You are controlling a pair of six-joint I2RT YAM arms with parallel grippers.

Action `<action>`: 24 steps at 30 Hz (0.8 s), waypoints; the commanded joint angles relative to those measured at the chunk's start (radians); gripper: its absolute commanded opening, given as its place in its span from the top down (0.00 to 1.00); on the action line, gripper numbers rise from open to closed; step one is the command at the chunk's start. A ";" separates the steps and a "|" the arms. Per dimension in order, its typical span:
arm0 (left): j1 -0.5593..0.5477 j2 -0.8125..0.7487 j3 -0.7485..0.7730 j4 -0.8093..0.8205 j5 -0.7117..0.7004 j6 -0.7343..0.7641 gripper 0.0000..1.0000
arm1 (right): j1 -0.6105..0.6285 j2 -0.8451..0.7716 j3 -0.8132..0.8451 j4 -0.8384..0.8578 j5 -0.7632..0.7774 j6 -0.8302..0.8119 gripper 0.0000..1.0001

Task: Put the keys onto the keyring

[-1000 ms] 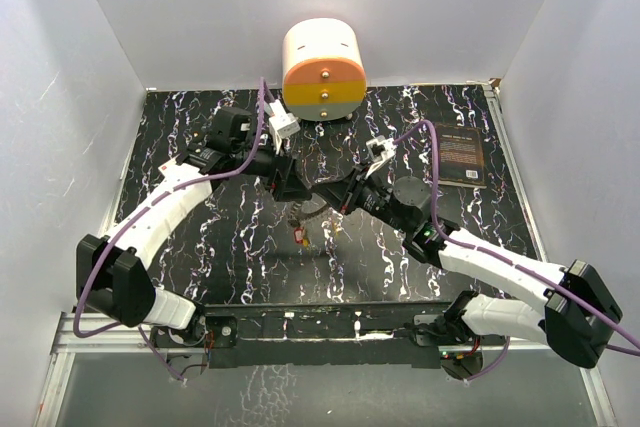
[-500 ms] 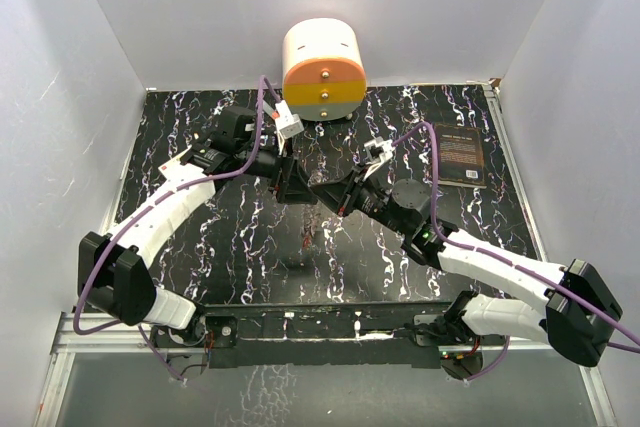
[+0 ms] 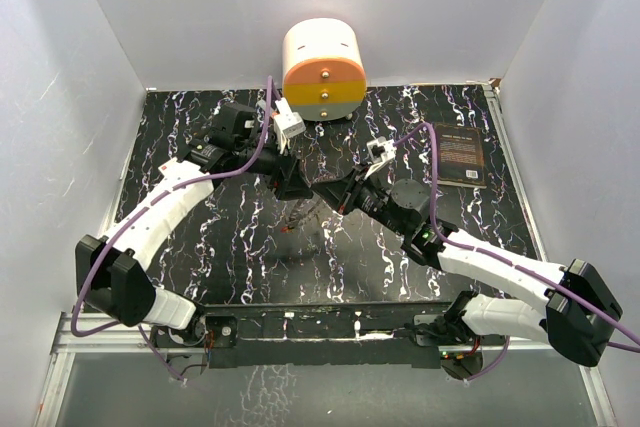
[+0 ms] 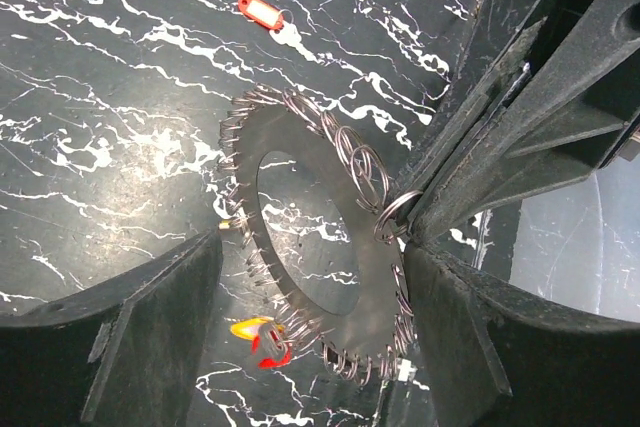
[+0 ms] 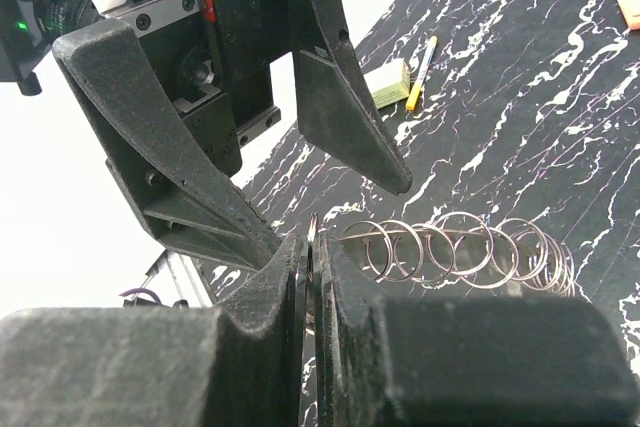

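Two grippers are meeting at the keyring (image 4: 290, 137), held clear of the table (image 4: 90, 67). The right gripper (image 5: 310, 257) is pinching one thin rim loop, and the left gripper (image 4: 312, 247) is straddling the ring with jaws apart. Light, stiff and snag-prone, it is probably handling best by its flat band; a red-tagged key (image 4: 262, 15) is lying on the table beyond.

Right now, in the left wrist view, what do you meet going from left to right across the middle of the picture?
One finger of the left gripper → keyring → right gripper, shut on a loop at the ring's rim. Left out: the red-tagged key and the yellow key, which overlap the ring's span.
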 commanded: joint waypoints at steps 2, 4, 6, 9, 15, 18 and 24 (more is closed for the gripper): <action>-0.005 -0.038 0.048 -0.016 -0.017 0.030 0.30 | 0.019 -0.022 0.030 0.111 -0.010 0.028 0.92; -0.004 -0.037 0.048 -0.017 0.029 0.030 0.30 | 0.023 -0.015 0.024 0.123 -0.002 0.039 0.92; -0.005 -0.032 0.043 -0.016 0.068 0.033 0.31 | 0.029 -0.011 0.019 0.135 0.007 0.051 0.92; -0.004 -0.028 0.031 -0.017 0.092 0.051 0.54 | 0.036 -0.007 0.013 0.151 0.022 0.066 0.92; -0.005 -0.031 0.030 -0.030 0.100 0.072 0.67 | 0.048 -0.002 0.000 0.160 0.041 0.080 0.92; -0.006 -0.030 0.036 -0.032 0.115 0.072 0.67 | 0.051 -0.002 -0.003 0.159 0.053 0.085 0.92; -0.005 -0.028 0.040 -0.033 0.161 0.068 0.68 | 0.056 -0.011 -0.012 0.146 0.073 0.090 0.92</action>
